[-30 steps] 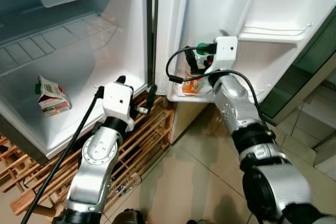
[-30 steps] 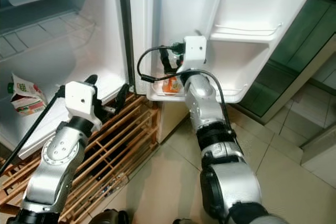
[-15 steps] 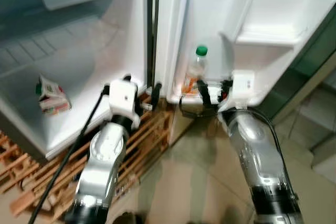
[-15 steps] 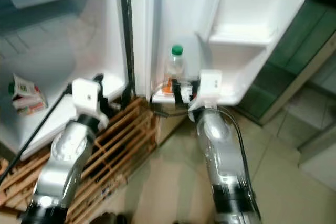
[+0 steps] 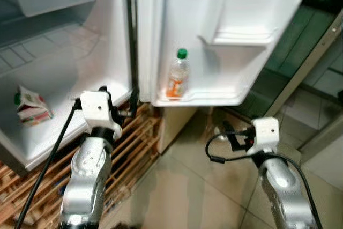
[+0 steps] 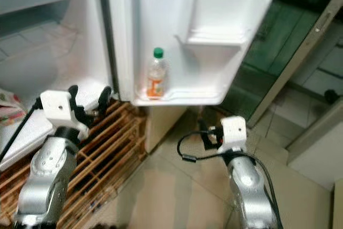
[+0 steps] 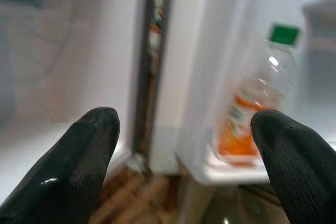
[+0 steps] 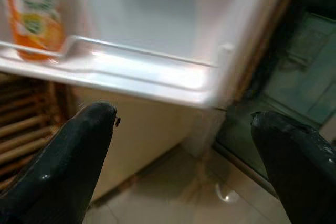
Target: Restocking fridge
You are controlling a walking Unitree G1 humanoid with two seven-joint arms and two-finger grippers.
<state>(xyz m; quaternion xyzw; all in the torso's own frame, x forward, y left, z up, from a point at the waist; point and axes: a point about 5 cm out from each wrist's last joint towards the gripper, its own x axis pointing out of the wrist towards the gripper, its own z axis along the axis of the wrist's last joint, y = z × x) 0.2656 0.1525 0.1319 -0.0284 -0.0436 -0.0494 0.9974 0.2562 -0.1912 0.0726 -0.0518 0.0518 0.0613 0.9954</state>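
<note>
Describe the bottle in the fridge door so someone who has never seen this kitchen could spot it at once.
Start at the open white fridge door and drop to its lowest shelf. At that shelf's end nearest the hinge, the bottle stands upright behind the rail. It is clear plastic with a green cap and an orange label, and it is the one item on the door; the carton lies inside the fridge body instead.

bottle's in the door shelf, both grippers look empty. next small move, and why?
Probably turn away for the next item. The bottle stands upright in the door shelf, and the right gripper hangs open below it, apart from it. The left gripper is open by the fridge edge, holding nothing.
</note>
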